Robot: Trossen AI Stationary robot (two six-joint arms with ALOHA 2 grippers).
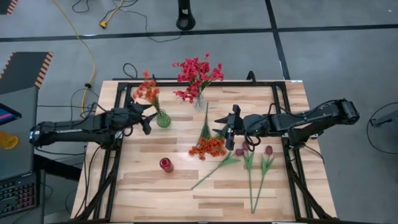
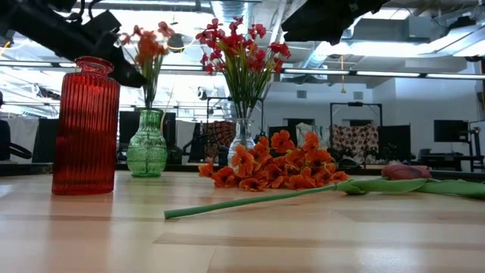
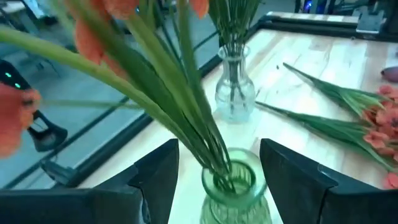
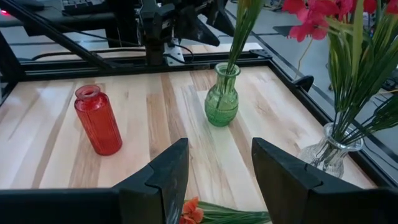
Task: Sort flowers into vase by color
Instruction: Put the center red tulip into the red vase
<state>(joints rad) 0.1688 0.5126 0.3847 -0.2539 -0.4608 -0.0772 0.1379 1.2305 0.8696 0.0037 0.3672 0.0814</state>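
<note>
So the thing everything hangs on here is the orange spray (image 1: 208, 147) lying flat mid-table, and the right gripper (image 1: 228, 129) is hanging pretty much right over it, fingers about half open with nothing between them. In the right wrist view an orange blossom and some green stem peek out just below that gap, so the bunch sits directly under the fingers. Its long axis runs from the blossom heads at the near end up toward the clear vase (image 1: 199, 101) with the pink-red sprays, stems pointing away. The left gripper (image 1: 148, 118) is also about half open and empty, parked just beside the green vase (image 1: 163, 119), which already has one orange spray standing in it. That makes the right arm clearly the nearer one for the loose orange bunch. The dark red tulips (image 1: 255, 162) lie further toward the table's front on the right, and the red vase (image 1: 166, 164) stands empty.
</note>
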